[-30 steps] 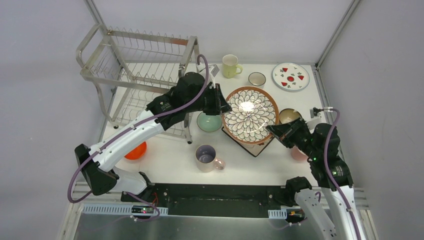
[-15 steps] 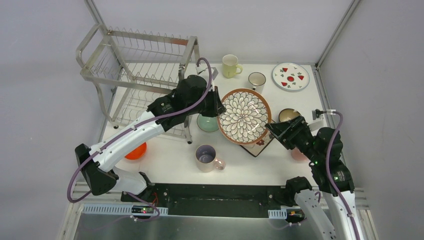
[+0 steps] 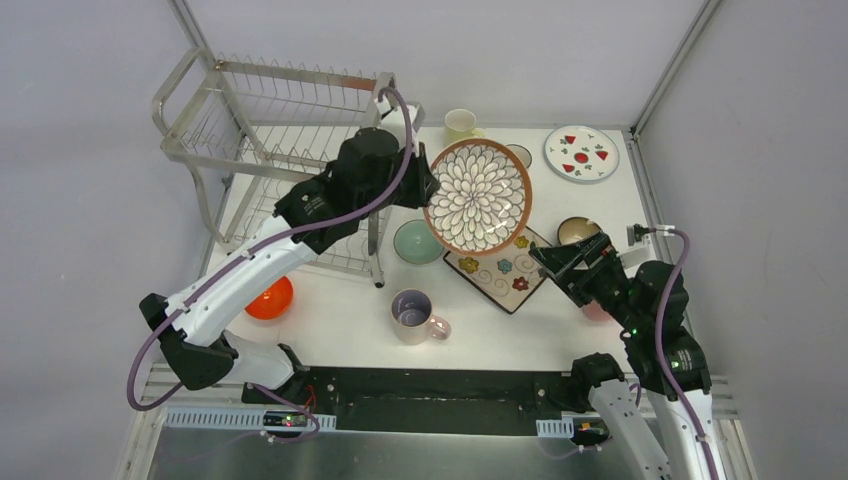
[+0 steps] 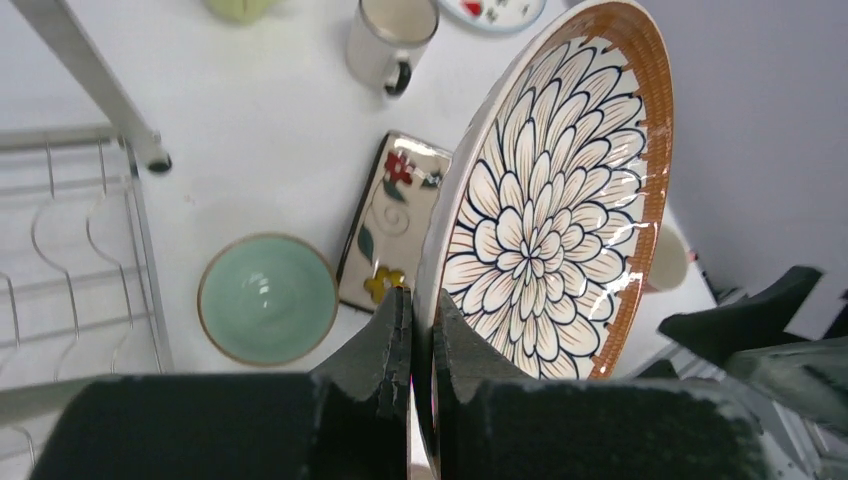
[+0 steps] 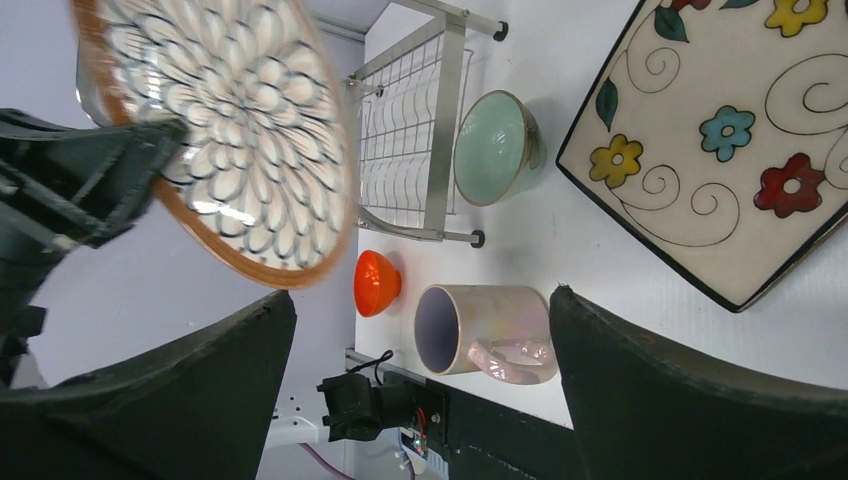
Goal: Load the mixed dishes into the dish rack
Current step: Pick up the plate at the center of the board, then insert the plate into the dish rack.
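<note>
My left gripper is shut on the rim of the petal-pattern round plate, which hangs tilted on edge above the table, right of the dish rack. In the left wrist view both fingers pinch the plate at its near rim. My right gripper stands wide open and empty beside the flowered square plate, apart from the round plate. The mint bowl sits by the rack's front post.
A lilac mug stands near the front edge and an orange bowl left of it. At the back are a yellow mug, a white mug and the red-fruit plate. A brown bowl sits at the right.
The left gripper took the petal plate from the right gripper, up and back toward the rack, tilting it. The right gripper opened and let go of the plate's rim.
</note>
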Controlling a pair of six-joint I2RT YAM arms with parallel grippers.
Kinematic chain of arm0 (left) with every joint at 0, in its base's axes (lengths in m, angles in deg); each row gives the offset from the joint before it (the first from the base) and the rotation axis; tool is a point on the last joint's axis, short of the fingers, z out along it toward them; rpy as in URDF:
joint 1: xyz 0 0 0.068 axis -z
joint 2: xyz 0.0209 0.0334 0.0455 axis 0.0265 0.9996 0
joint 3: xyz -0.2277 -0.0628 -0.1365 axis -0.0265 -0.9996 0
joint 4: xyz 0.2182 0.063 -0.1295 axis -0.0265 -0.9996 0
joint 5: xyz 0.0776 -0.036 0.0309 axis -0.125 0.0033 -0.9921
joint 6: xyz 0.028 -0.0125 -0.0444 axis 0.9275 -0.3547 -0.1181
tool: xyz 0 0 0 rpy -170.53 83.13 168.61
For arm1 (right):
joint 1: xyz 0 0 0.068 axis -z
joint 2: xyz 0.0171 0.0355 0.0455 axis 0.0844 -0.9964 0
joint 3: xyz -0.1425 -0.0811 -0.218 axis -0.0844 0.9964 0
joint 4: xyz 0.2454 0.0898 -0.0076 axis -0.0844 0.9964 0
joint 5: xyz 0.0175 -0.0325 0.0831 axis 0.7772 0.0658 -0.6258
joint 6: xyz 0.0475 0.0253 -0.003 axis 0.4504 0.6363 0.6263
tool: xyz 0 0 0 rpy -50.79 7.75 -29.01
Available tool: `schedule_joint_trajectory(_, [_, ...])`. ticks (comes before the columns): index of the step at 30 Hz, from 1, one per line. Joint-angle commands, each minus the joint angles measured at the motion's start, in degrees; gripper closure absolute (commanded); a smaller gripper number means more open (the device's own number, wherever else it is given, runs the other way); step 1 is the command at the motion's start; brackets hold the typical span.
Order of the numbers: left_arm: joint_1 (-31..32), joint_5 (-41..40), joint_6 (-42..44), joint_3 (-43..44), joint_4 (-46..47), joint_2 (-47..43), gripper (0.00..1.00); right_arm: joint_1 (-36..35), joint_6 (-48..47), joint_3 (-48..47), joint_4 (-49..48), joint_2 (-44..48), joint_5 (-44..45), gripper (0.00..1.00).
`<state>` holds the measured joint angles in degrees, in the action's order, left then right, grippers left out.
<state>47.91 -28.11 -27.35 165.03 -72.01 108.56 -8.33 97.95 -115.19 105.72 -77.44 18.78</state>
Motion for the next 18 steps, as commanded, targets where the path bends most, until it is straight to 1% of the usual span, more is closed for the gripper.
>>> schedule_joint_trajectory(1, [-0.1, -1.6, 3.2, 10.9, 11.7, -0.1, 1.0, -0.1, 0.1, -0.3, 1.9, 0.2, 1.3, 0.0])
schedule_joint_trajectory(5, [0.0, -0.3, 5.0, 16.4, 12.8, 1.9, 1.0, -0.1, -0.9, -1.2, 5.0, 0.6, 2.8, 0.0])
schedule_joint_trajectory(8, [-0.1, -1.5, 9.5, 20.7, 13.1, 3.5, 1.0, -0.1, -0.9, -2.1, 6.9, 1.3, 3.3, 0.0])
schedule_joint_trajectory(10, [0.0, -4.7, 13.9, 24.5, 12.4, 4.6, 1.0, -0.1, -1.7, -3.8, 8.6, 1.8, 3.9, 0.0])
schedule_joint_trajectory(13, [-0.1, -10.4, 20.2, 27.2, 13.1, 4.9, 1.0, -0.1, -2.6, -5.5, 10.1, 2.5, 6.4, 0.0])
schedule_joint_trajectory(18, [0.0, -15.7, 26.2, 31.5, 16.6, 4.9, 1.0, -0.1, -3.6, -7.4, 11.6, 0.0, 8.4, 0.0])
